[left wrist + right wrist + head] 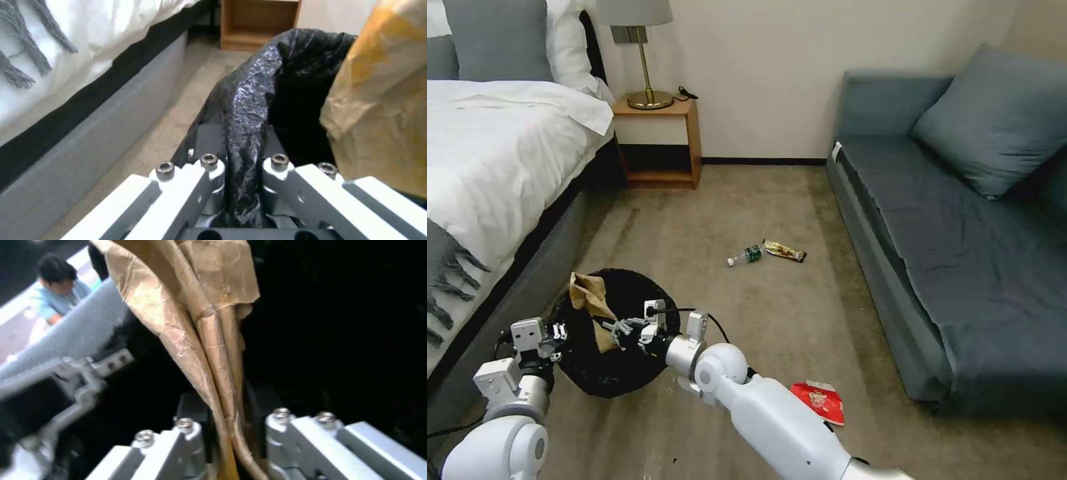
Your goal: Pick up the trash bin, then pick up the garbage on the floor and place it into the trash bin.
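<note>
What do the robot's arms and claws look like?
The arms are smooth, round, shiny white tubes with ball-shaped joints. Each wrist has a silver-grey metal section. The right gripper and the left gripper have flat white-and-grey metal link bars with small silver bolts and dark finger pads. A black cable loops over the right wrist.

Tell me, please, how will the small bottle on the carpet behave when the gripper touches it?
The small bottle lies on its side on the floor, so a nudge would probably make it roll. It looks like clear thin plastic, likely light, and may dent under a hard squeeze. Its smooth round body could slip between the fingers.
</note>
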You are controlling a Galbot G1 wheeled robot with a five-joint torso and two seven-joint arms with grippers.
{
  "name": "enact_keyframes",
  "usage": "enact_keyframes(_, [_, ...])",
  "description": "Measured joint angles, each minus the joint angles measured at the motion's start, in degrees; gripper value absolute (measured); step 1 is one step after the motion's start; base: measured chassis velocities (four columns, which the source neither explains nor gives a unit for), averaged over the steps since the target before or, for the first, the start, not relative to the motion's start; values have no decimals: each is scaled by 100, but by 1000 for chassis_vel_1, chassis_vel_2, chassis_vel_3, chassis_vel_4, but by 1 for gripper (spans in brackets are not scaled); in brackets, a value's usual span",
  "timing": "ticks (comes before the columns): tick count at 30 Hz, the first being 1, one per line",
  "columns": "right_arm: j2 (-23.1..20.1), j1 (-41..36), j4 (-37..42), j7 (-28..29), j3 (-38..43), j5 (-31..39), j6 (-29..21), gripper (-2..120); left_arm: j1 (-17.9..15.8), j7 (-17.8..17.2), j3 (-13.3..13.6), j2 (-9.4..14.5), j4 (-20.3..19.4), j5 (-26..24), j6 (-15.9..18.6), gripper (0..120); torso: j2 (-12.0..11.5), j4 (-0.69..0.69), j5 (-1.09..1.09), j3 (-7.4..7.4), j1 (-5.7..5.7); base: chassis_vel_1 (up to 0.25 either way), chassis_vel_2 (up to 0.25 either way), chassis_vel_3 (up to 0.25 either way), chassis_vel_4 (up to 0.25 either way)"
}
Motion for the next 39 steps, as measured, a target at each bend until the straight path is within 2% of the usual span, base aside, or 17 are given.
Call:
enact_keyframes(2, [-23, -13, 2, 15, 9, -40, 12, 24, -4, 0, 0, 1, 1, -1, 0, 4, 0, 0, -1, 0, 0, 0, 0, 0, 0])
enact_keyframes(5, [-103, -35, 89, 58, 49, -126, 50, 39, -8, 1, 12, -5, 4, 3, -1, 4, 0, 0, -1, 0, 0, 0, 0, 0, 0])
enact_keyframes(7, [-129, -42, 128, 64, 56, -138, 51, 42, -7, 2, 17, -11, 4, 7, -2, 4, 0, 0, 0, 0, 0, 0, 0, 0, 0])
enact_keyframes(9, [-187, -74, 226, 82, 69, -140, 43, 54, 4, 15, 23, -27, 3, 25, -21, 4, 0, 0, 0, 0, 0, 0, 0, 0, 0])
enact_keyframes(11, [-200, -86, 247, 85, 69, -141, 37, 55, 9, 23, 23, -30, 3, 35, -32, 4, 0, 0, 0, 0, 0, 0, 0, 0, 0])
enact_keyframes(15, [-288, -164, 389, 89, 62, -268, 17, 76, 50, 43, 18, -43, 3, 65, -85, 4, 0, 0, 0, 0, 0, 0, 0, 0, 0])
enact_keyframes(17, [-288, -164, 389, 89, 62, -268, 17, 76, 50, 43, 18, -43, 3, 65, -85, 4, 0, 0, 0, 0, 0, 0, 0, 0, 0])
enact_keyframes(20, [-557, -183, 727, 271, 78, -669, -190, 96, 73, 44, -43, -41, 44, 77, -129, 4, 0, 1, 0, 0, 0, 0, 0, 0, 0])
enact_keyframes(21, [-672, -181, 795, 382, 101, -1009, -342, 99, 81, 44, -56, -33, 56, 84, -142, 4, 0, 1, 0, 0, 0, 0, 0, 0, 0])
enact_keyframes(22, [-672, -181, 795, 382, 101, -1009, -342, 99, 81, 44, -56, -33, 56, 84, -142, 4, 0, 1, 0, 0, 0, 0, 0, 0, 0])
enact_keyframes(24, [-933, -179, 924, 538, 164, -1593, -713, 100, 111, 49, -74, -25, 79, 109, -175, 4, 0, -1, -1, 0, 0, 0, 0, 0, 0])
enact_keyframes(29, [-1471, -286, 1069, 634, 366, -1951, -1243, 100, 152, 77, -95, -10, 115, 123, -226, 4, 0, -2, 0, 0, 0, 0, 0, 0, 0])
enact_keyframes(30, [-1592, -312, 1052, 588, 428, -2080, -1283, 100, 146, 64, -107, 0, 120, 131, -244, 4, 1, 3, 4, -1, 0, 0, 0, 0, 0])
enact_keyframes(32, [-1643, -327, 1035, 578, 458, -2123, -1291, 100, 142, 63, -113, 4, 125, 130, -246, 4, 1, 1, 6, -1, 0, 0, 0, 0, 0])
enact_keyframes(34, [-1781, -374, 1017, 559, 555, -2182, -1294, 100, 126, 71, -95, 4, 139, 128, -248, 4, 1, -1, -5, -1, 0, 0, 0, 0, 0])
enact_keyframes(35, [-1834, -401, 1015, 548, 601, -2184, -1287, 100, 106, 71, -87, 2, 148, 128, -249, 4, 1, -2, 4, 0, 0, 0, 0, 0, 0])
enact_keyframes(39, [-1910, -449, 1073, 545, 784, -2141, -1242, 100, 74, 69, -58, -13, 188, 151, -248, 4, 1, 1, -1, 0, 0, 0, 0, 0, 0])
